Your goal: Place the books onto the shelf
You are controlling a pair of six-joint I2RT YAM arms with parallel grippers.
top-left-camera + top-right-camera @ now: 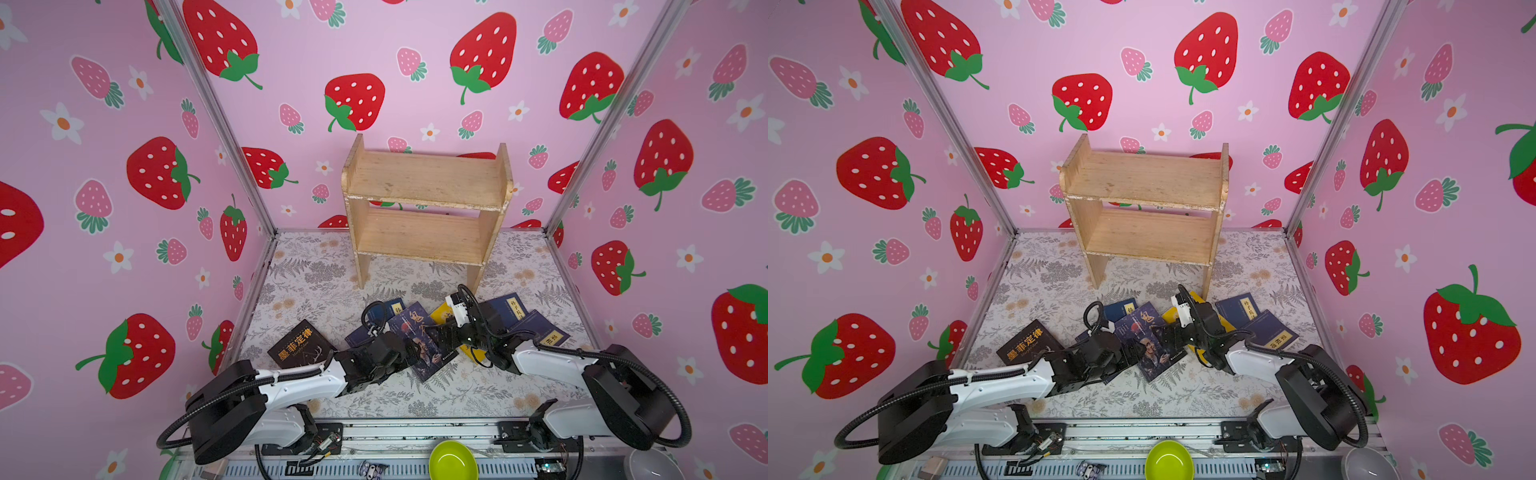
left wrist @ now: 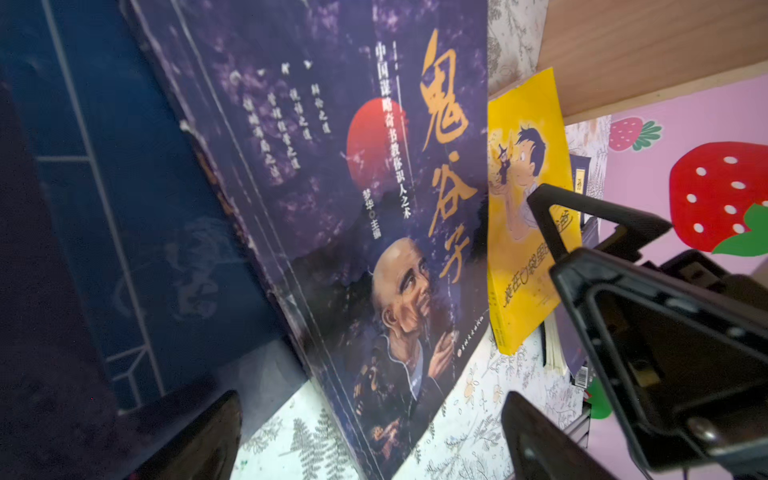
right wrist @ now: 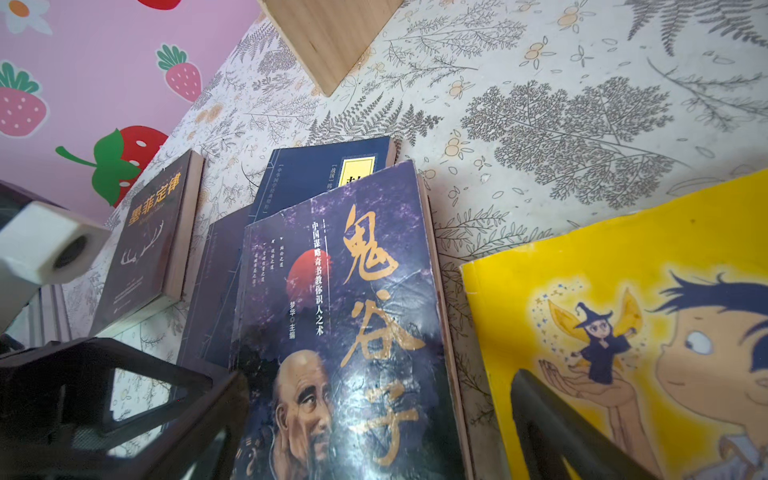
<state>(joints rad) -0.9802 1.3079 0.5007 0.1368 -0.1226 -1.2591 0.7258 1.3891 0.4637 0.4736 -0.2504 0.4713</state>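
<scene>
Right wrist (unlike left): black book (image 3: 145,241)

Pink walls (image 1: 374,41) printed with red and pink strawberries and white flowers close three sides, met at the back corners by aluminium posts (image 1: 216,112). The tabletop wears a pale cover (image 1: 307,266) patterned with grey ferns and orange blossoms. Below the front metal rail (image 1: 415,432) sit a lime-green bowl (image 1: 453,461), a grey-white bowl (image 1: 652,465) at the right corner, and a small dark object (image 1: 372,467), possibly a cartoon figurine.
</scene>
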